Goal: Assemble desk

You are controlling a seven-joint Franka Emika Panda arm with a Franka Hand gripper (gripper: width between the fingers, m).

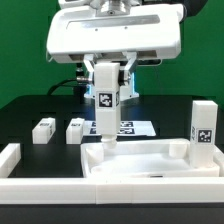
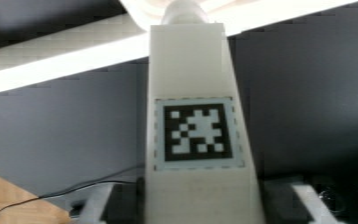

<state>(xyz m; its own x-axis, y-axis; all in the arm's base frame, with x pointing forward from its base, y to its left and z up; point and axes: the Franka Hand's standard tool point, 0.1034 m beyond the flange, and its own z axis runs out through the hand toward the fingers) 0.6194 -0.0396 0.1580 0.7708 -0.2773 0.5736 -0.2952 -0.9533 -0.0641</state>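
exterior view: the claw (image 1: 104, 76) is closed on the top of a white square plastic leg (image 1: 104, 112) with a black-and-white tag. it holds the leg upright, lower end at the back corner of the wide white rimmed tabletop tray (image 1: 150, 168) on the black worktop (image 1: 30, 112).

wrist view: the leg (image 2: 197, 90) fills the middle, its tag facing the camera, and the tray (image 2: 60, 65) lies beyond.
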